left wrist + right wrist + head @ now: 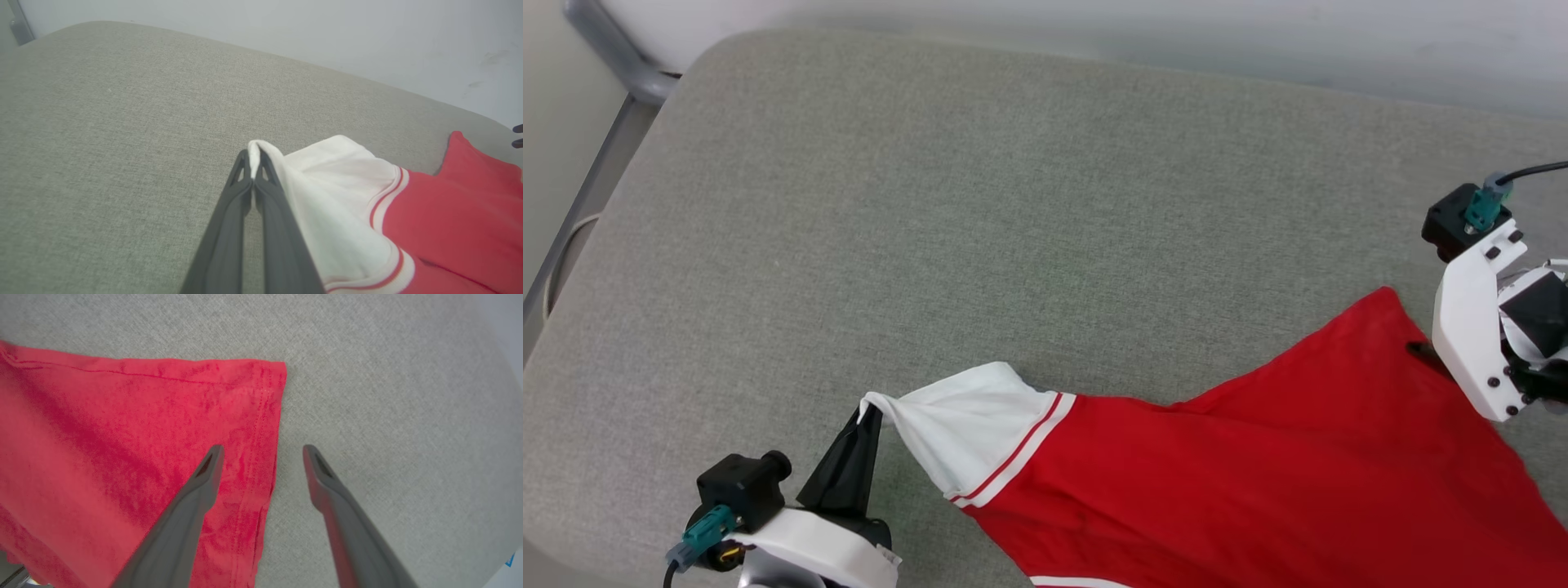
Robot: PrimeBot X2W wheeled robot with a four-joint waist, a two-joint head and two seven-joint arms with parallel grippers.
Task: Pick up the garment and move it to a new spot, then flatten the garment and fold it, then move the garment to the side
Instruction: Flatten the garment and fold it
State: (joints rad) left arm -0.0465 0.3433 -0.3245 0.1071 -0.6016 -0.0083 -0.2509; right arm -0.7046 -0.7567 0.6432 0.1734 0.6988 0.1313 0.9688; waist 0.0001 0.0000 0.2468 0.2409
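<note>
Item: garment (1258, 457), red jersey-style T-shirt, one white short sleeve (980, 433) with red-and-white striped trim (1023, 447). Location: spread along the near edge of a grey-green upholstered cushion (1013, 204), the red body running toward the near right corner and off the lower edge of the head view, the sleeve drawn out toward the near left corner. Left gripper (253, 163): jaws clenched on the tip of the white sleeve, a fold of white cloth pinched between the two dark fingertips and pulled to a point. Right gripper (263, 451): jaws released and spread wide at the garment's far right part; one finger (204, 477) over red cloth, the other over bare cushion, the stitched side hem running between them; contact with the cloth cannot be told. Hem corner (278, 371) lies flat on the cushion just beyond the fingertips. Surroundings: pale wall (1094, 33) behind the far edge; grey metal tube (613, 57) at the far left corner.
</note>
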